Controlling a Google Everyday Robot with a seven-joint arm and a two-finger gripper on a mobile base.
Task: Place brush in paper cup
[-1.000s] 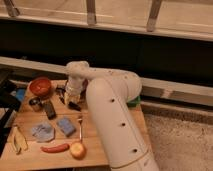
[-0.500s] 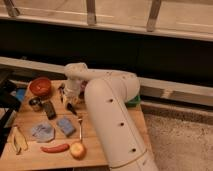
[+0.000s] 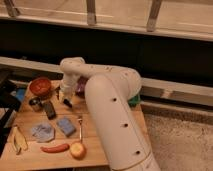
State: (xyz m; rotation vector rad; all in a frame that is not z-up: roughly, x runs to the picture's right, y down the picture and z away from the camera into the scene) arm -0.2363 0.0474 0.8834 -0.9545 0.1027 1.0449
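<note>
My gripper (image 3: 66, 99) reaches down at the back middle of the wooden table (image 3: 30, 120), at the end of the white arm (image 3: 107, 115). It is shut on a slim dark thing, the brush (image 3: 68, 104), whose lower end pokes out below the fingers close to the tabletop. The paper cup does not show; the arm may hide it.
Around the gripper lie a red bowl (image 3: 41, 86), a small metal cup (image 3: 35, 103), a flat black block (image 3: 49, 109), a blue sponge (image 3: 65, 126) and a silver fork (image 3: 80, 126). Nearer the front edge are a grey cloth (image 3: 42, 132), a red sausage-shaped thing (image 3: 55, 148) and a round orange fruit (image 3: 77, 149).
The gripper has closed on the dark brush and risen a little. The other objects have not moved.
</note>
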